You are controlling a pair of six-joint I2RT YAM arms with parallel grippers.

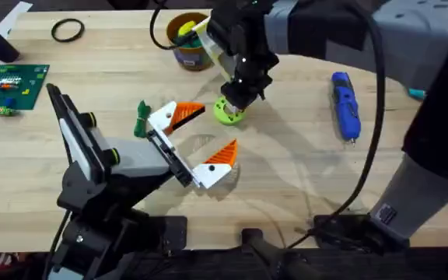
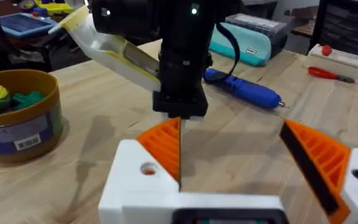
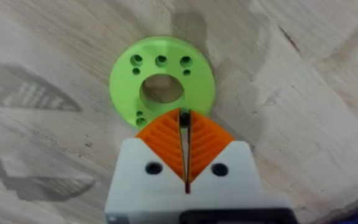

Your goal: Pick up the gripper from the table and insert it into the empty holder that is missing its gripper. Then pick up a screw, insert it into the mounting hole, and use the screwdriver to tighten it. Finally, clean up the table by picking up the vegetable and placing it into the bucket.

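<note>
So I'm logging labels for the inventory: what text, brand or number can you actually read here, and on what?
None can be read.
Brown tub: blue band with a white barcode sticker, print too small.
Green circuit board: white markings, blurred.
Blue screwdriver: no readable mark.
Teal case: white label, unreadable.

blue screwdriver lying on table, brown yellow-rimmed bucket upright, well apart

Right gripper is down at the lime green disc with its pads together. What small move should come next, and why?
Probably a short, straight lift of the right gripper, to check for a screw. Its orange pads are pressed shut at the rim of the lime green disc, but whether they pinch anything cannot be told. The left gripper, open over the bare table, looks ready for the mounting step.
</note>
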